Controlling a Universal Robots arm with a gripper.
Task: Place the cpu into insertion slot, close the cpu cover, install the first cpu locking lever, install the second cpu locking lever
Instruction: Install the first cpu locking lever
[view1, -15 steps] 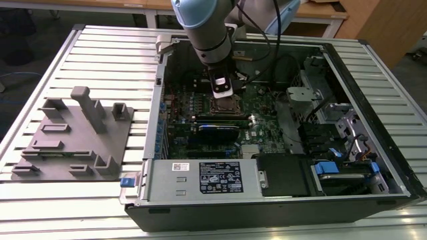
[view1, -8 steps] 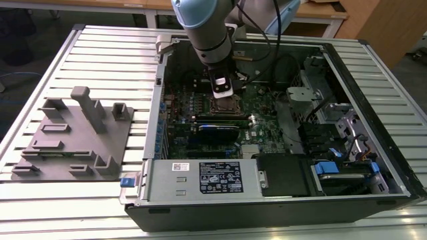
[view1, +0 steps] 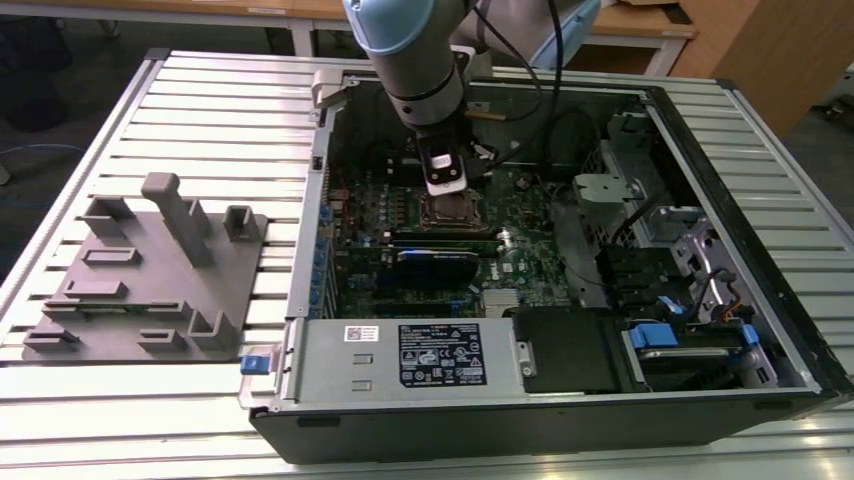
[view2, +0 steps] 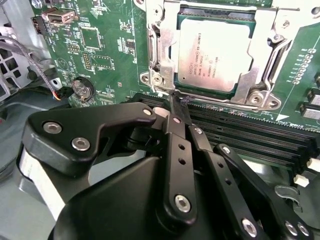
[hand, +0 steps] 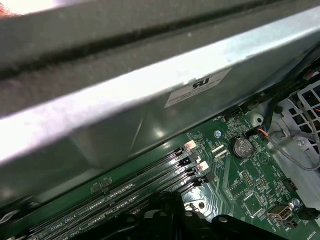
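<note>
1. In the second wrist view the gripper (view2: 176, 107) hides the lower middle of the frame, and its fingertips blur into one dark tip.
2. The cpu cover (view2: 165, 50) is cut off by the top edge there.
3. In the exterior view the arm (view1: 416, 70) hides the case's upper middle; the insertion slot (view1: 451, 210) shows too small to tell details.

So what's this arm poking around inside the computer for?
It is fitting a processor. The cpu already lies in the insertion slot on the green motherboard of the opened computer case. The silver cpu cover sits down around the chip. The gripper has its fingertips together at the socket's edge, beside the black memory slots, where a thin locking lever runs.
</note>
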